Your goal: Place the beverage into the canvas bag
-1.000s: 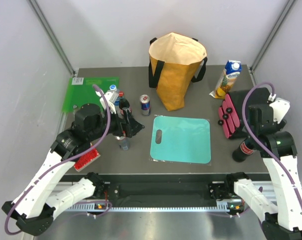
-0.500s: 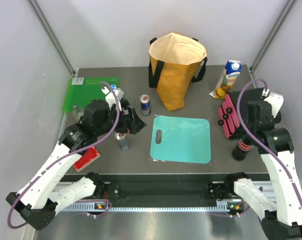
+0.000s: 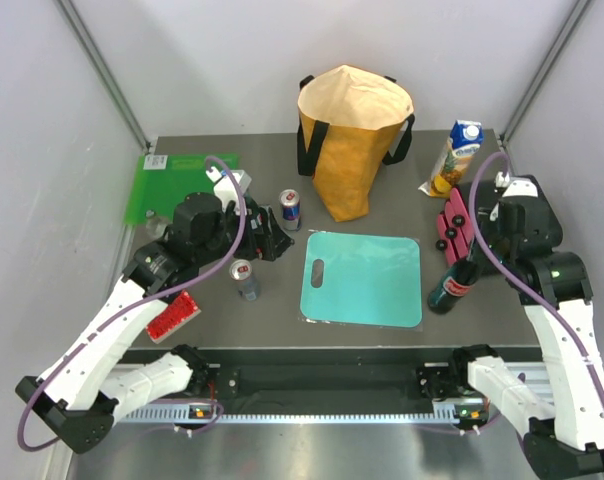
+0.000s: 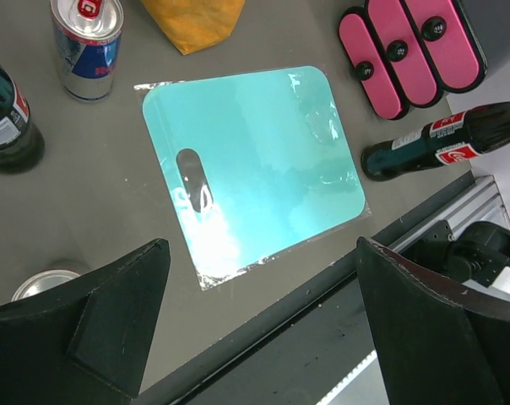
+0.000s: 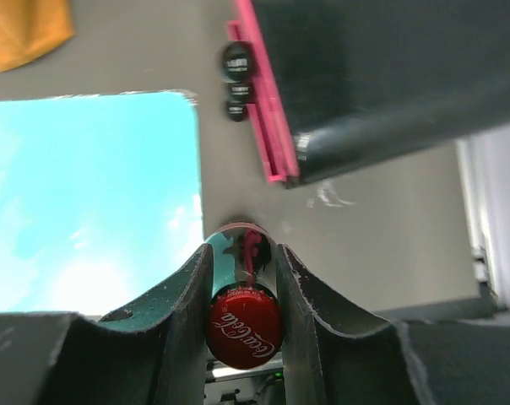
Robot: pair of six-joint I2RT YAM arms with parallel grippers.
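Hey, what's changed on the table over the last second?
The right tool closed on the cola bottle and tipped it, carrying it left toward the teal mat. The left tool, open, shifted slightly away. The canvas bag, mat and juice carton stayed put.

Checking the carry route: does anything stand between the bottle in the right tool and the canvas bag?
Nothing upright does. Only the flat teal board lies between the cola bottle and the canvas bag.
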